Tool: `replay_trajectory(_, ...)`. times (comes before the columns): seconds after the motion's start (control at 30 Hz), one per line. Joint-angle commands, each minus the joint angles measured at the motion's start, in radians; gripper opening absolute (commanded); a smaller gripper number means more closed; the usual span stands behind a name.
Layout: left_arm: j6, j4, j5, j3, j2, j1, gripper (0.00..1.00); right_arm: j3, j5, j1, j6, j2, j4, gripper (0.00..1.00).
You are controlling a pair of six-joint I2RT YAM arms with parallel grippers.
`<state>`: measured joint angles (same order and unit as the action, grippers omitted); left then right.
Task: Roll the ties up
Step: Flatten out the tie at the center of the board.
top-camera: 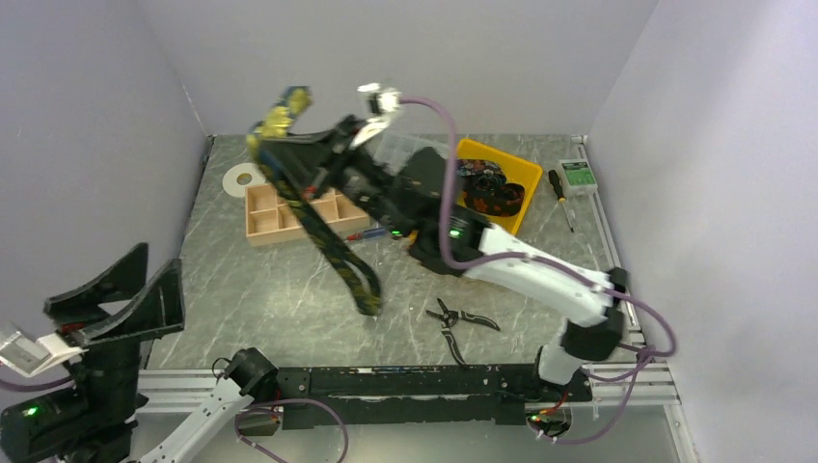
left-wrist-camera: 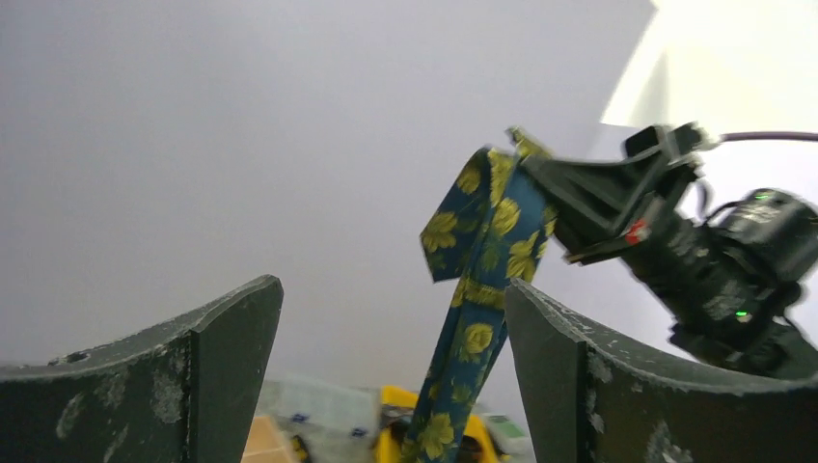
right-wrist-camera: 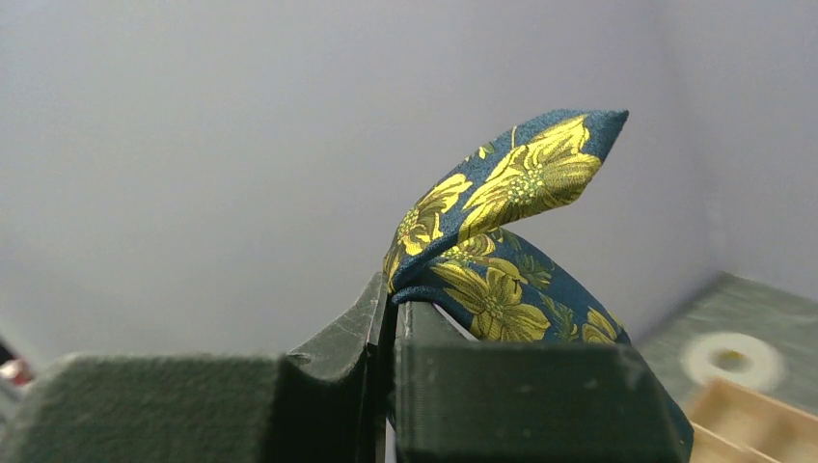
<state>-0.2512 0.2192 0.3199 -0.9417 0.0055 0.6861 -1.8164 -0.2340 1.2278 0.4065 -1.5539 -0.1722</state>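
Right gripper (top-camera: 272, 145) is clenched on a navy necktie (top-camera: 333, 251) with yellow flowers, pinching it near one end, high above the far-left part of the table (top-camera: 289, 299). In the right wrist view the jaws of this gripper (right-wrist-camera: 391, 311) are pressed together on the fabric, and the short pointed end of the necktie (right-wrist-camera: 521, 174) folds up and over past them. From the pinch the long part hangs down and slants toward the table's middle, passing in front of a wooden compartment tray (top-camera: 275, 220). Whether its lower end touches the tabletop cannot be told. The left gripper (top-camera: 121, 294) is released, with its jaws spread wide and nothing between them. It is held up at the near-left corner, well apart from the necktie. Its wrist view looks between its own open fingers (left-wrist-camera: 222, 357) at the hanging necktie (left-wrist-camera: 482, 241) and at the right gripper (left-wrist-camera: 540, 178) clamped on it. A yellow bin (top-camera: 526, 174) at the far right holds dark coiled ties (top-camera: 487, 188). Black-handled pliers (top-camera: 453, 318) lie near the front edge, a screwdriver (top-camera: 559, 188) lies right of the bin, and a white tape roll (top-camera: 241, 178) lies beside the tray.
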Motion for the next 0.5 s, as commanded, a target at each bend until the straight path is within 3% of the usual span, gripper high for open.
replay_trajectory(0.0, 0.108, 0.200, 0.291, -0.046, 0.031, -0.002, 0.90, -0.335, 0.131, 0.048, 0.158, -0.192, -0.068, 0.00)
replay_trajectory(0.07, 0.112, 0.192, 0.318, -0.044, 0.032, -0.002, 0.90, -0.368, 0.080, 0.062, 0.185, -0.229, -0.094, 0.00)
replay_trajectory(0.13, 0.109, 0.178, 0.329, -0.027, 0.024, -0.002, 0.90, -0.254, -0.025, 0.061, 0.182, -0.183, -0.135, 0.00)
replay_trajectory(0.3, 0.088, 0.197, 0.336, 0.009, 0.027, -0.003, 0.91, 0.428, -0.351, -0.006, 0.159, 0.135, -0.276, 0.00)
replay_trajectory(0.47, 0.033, 0.185, 0.327, 0.085, 0.041, -0.003, 0.91, 0.960, -0.658, -0.047, 0.266, 0.487, -0.132, 0.00)
